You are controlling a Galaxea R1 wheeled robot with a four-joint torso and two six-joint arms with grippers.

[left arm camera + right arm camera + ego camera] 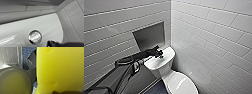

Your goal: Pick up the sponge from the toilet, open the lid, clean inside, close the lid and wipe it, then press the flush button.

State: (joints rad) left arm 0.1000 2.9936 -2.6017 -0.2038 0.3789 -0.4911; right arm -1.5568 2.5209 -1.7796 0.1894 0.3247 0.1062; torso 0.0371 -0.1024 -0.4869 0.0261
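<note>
1. Head view: our left gripper [158,53] hovers over the tank top of the white glossy ceramic toilet [159,65], close to the corner of the pale tiled wall [209,37]. The white smooth oval plastic lid [180,83] lies shut below. We cannot tell how the left jaws stand. The arm comes in at a slant, so we judge that a push could skid across the glossy top or knock the wall
2. Left wrist view: the small round shiny flush button [35,37] sits in the tank top, with the gripper's dark tip just beside it, not over it. We think a press from this spot would land on bare ceramic and no flush would follow
3. Right wrist view: the small bright yellow soft sponge [60,70] looms close, and our right gripper [58,92] seems clamped on it, above the shut lid and the blue tiled floor [28,52]. If that grip loosens, the soft block could slip and fall to the floor
</note>
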